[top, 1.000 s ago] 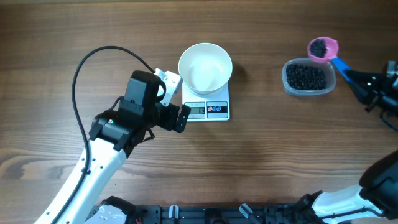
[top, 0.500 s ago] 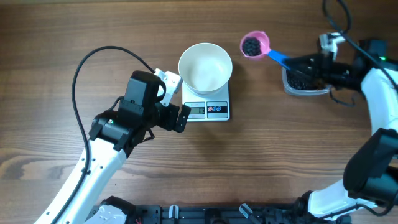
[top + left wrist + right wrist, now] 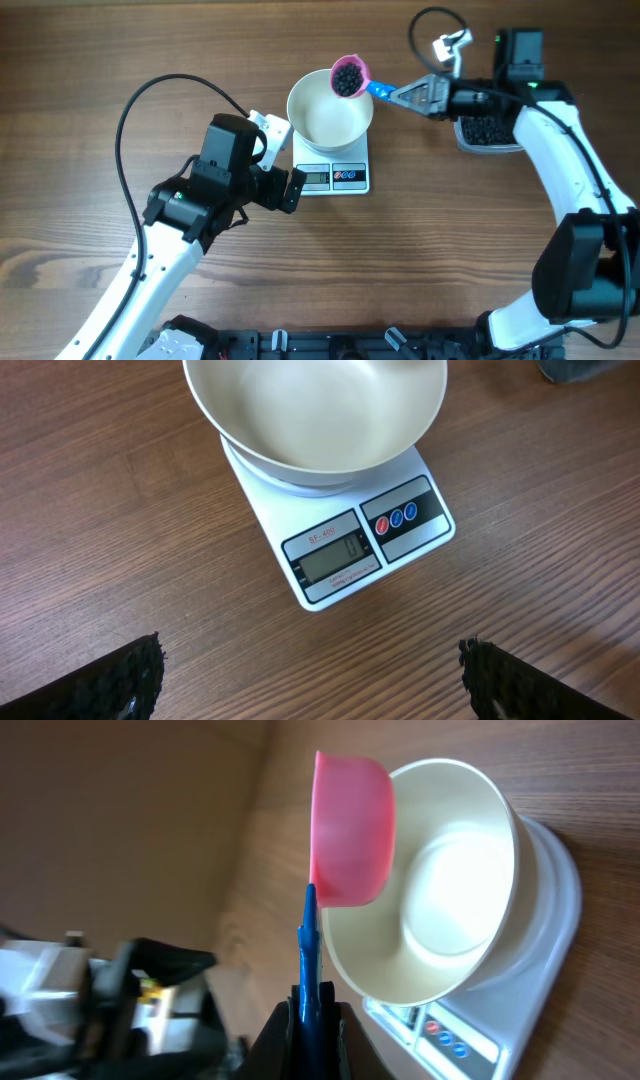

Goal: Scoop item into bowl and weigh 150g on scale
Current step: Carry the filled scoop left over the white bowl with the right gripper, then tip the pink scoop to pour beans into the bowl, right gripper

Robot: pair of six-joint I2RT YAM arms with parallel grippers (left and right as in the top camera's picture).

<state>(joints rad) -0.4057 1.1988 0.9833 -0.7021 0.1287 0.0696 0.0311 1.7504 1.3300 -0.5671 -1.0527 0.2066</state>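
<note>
Holding arm (right): right gripper [image 3: 408, 95] is clamped tight on the blue handle of a small pink plastic measuring scoop [image 3: 349, 76], its jaws pinched on the handle's rear end.
Scoop load: tiny round black beads [image 3: 346, 79] lie in the pink cup, whose mouth faces up.
Scoop position: in the air over the far right rim of the round glossy white bowl [image 3: 318, 120]; whether it touches the rim, I cannot tell.
Bowl: sits on the flat white rectangular kitchen scale [image 3: 345, 180], covering its platform; its inside shows bare white.
Scale display: grey screen [image 3: 335, 550] reads zero, with round buttons beside it.
Left arm: left gripper [image 3: 283, 157] is spread wide with nothing between its jaws, near the scale's left front side; its black ribbed fingertips [image 3: 130, 675] are well apart.
Bead supply: clear rounded-rectangular plastic tub [image 3: 490, 135] of black beads, right of the scale, partly under the right arm.
Surface: brown wooden table [image 3: 450, 250].
</note>
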